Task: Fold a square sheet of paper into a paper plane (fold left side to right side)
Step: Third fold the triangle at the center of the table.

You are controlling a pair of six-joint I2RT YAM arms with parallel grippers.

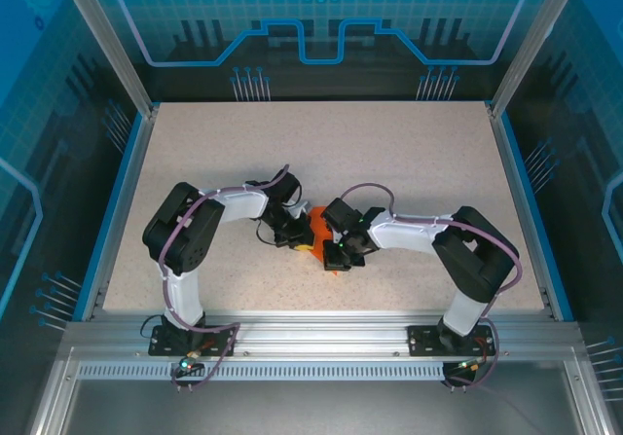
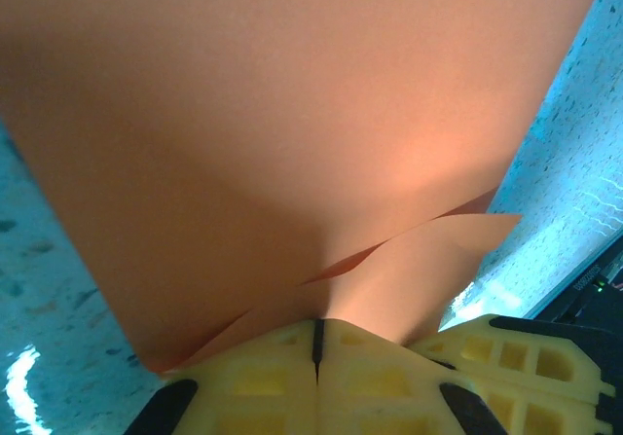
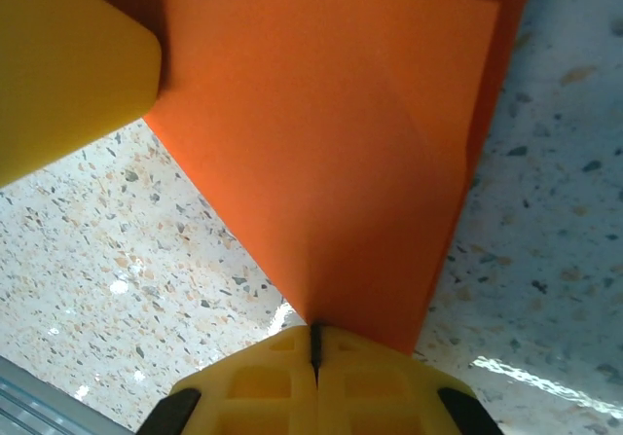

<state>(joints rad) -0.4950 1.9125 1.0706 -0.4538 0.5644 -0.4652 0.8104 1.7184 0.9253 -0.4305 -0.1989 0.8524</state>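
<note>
Paper: the orange paper sits mid-counter, toward the near edge, squeezed right between the two arms. It's already creased, with layers overlapping in both wrist views.
Left gripper: the left gripper has its jaws pressed together with the paper's edge pinched at the seam. Just above the fingers, two loose layers curl apart.
Right gripper: the right gripper is clamped tight too, biting one corner of the folded paper.
Counter: the speckled counter lies beneath it all. I cannot tell whether the paper lies flat on it or hangs lifted.
Step, as I read it: two grips close together, so a fold is being lined up or a crease set.
Risk, tearing: the sheet is thin and pinched at two nearby spots, so if the arms pull apart even slightly it rips.
Risk, crooked crease: if those splayed layers at the left grip get pressed down as they are, the edges won't match.
Risk, slipping: the right grip has only a small bite on a corner, and a sideways tug could pop it free.
Risk, collision: the grippers are crowded very close, so a careless swing could knock one into the other.
</note>
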